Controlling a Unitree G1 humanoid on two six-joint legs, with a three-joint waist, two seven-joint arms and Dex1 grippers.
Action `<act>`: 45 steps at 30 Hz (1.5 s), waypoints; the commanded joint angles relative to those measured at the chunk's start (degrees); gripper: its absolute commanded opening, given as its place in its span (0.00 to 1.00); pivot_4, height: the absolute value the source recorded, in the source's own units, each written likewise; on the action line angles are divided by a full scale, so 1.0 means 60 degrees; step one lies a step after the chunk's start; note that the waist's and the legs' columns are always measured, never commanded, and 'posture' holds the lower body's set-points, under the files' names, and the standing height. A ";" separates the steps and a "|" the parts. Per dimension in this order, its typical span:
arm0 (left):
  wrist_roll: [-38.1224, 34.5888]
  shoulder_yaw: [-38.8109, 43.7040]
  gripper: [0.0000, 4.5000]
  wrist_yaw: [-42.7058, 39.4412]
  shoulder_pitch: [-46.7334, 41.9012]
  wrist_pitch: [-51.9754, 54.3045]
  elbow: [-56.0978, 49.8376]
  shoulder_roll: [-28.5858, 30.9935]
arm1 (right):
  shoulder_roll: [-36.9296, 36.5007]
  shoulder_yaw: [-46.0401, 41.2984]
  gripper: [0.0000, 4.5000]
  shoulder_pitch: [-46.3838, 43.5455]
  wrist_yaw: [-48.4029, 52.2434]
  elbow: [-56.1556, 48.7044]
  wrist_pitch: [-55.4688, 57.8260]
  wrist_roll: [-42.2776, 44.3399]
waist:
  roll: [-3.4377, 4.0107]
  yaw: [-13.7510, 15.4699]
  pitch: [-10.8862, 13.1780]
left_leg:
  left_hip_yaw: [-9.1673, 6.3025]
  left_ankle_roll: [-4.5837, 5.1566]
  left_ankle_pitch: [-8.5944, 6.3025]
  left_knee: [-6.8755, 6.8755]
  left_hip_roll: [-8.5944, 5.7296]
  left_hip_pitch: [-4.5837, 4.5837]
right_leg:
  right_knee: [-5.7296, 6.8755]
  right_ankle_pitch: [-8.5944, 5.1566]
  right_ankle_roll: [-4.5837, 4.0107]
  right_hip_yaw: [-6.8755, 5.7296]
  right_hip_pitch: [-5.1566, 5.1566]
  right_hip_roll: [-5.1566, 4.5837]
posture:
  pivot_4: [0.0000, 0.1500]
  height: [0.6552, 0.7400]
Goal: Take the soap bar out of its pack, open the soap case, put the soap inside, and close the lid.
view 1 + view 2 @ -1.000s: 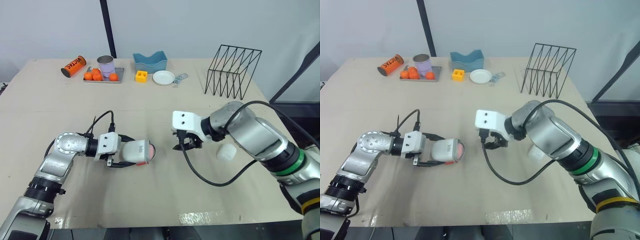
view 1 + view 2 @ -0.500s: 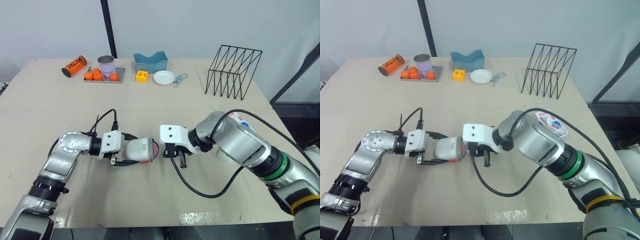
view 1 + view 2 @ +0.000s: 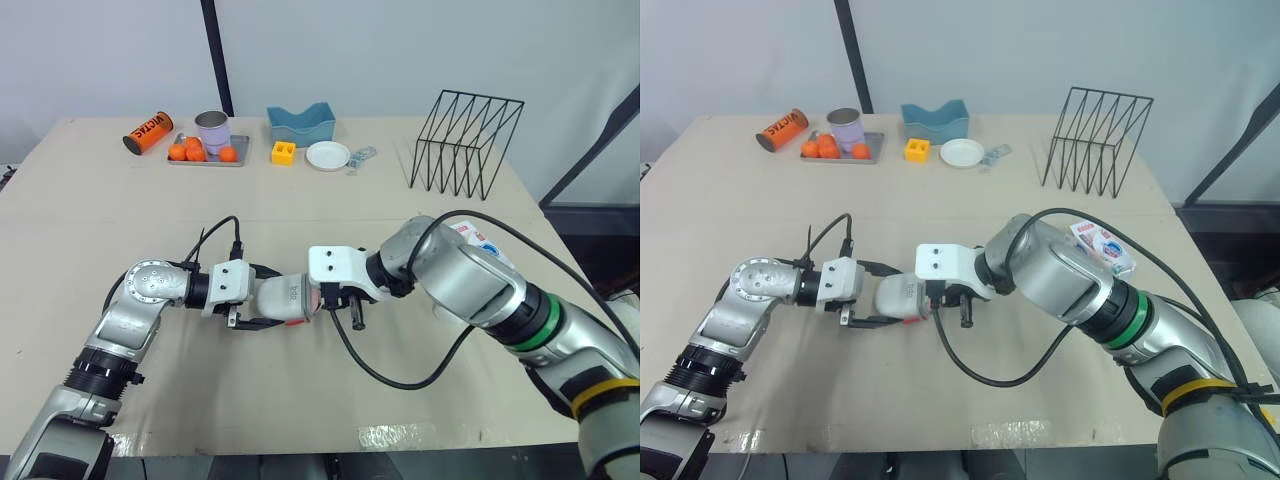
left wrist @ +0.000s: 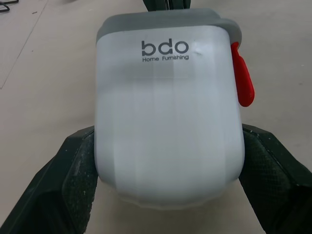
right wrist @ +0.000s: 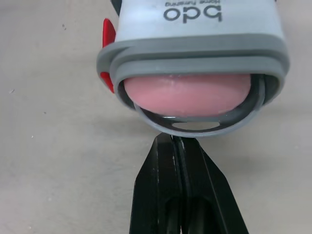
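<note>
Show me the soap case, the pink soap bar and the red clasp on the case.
soap case [image 4: 168, 117]: left wrist view, middle of its white body.
pink soap bar [image 5: 187, 94]: right wrist view, its end showing in the case's mouth.
red clasp [image 4: 243, 80]: left wrist view, its middle.

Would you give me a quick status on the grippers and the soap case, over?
Left gripper shut on soap case. Right gripper shut, at case's open end. Pink soap inside, case open. Pack lies apart.
</note>
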 commanded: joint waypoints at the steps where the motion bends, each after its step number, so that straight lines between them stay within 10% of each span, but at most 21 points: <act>1: -0.0033 -0.0095 0.78 0.0072 -0.0136 -0.0094 -0.0251 -0.0134 | 0.0201 -0.0229 0.01 -0.0366 0.0061 -0.0306 -0.0015 0.0079 | 0.0000 0.0000 0.0000 | 0.0000 0.0000 0.0000 0.0000 0.0000 0.0000 | 0.0000 0.0000 0.0000 0.0000 0.0000 0.0000 | 1.00 1.00; 18: -0.0577 0.0708 0.78 0.0121 0.0555 0.0051 -0.0781 0.0500 | -0.0934 -0.1439 0.01 0.1355 -0.0556 0.0098 -0.1681 -0.0470 | 0.0000 -0.0021 0.0000 | 0.0004 0.0000 0.0000 -0.0002 0.0002 0.0003 | 0.0000 0.0000 0.0000 0.0005 0.0000 0.0003 | 1.00 1.00; 21: -0.0767 0.0838 0.78 0.0123 0.0916 0.0142 -0.1048 0.0708 | -0.0864 -0.2102 0.21 0.1808 -0.0637 0.0180 -0.0951 -0.0045 | 0.0000 -0.0001 0.0000 | 0.0006 0.0000 0.0000 -0.0004 0.0000 0.0002 | -0.0003 0.0000 0.0000 0.0006 0.0001 -0.0001 | 1.00 1.00; 30: -0.1060 0.1147 0.78 0.0152 0.1207 0.0270 -0.1387 0.1006 | 0.1260 -0.6502 0.99 0.1539 -0.0589 0.1552 0.5124 0.4014 | -0.0001 0.0006 0.0000 | 0.0001 -0.0001 0.0001 -0.0003 0.0001 0.0013 | 0.0000 0.0000 0.0000 0.0002 0.0021 0.0003 | 1.00 1.00; 45: -0.1187 0.1100 0.78 0.0385 0.1052 0.0506 -0.1678 0.0830 | 0.1775 -0.6420 0.99 0.1466 -0.7321 0.5699 0.5639 1.1966 | -0.0001 -0.0009 0.0000 | 0.0021 0.0007 -0.0004 -0.0013 0.0001 0.0006 | -0.0007 -0.0001 0.0002 0.0030 0.0010 0.0008 | 1.00 1.00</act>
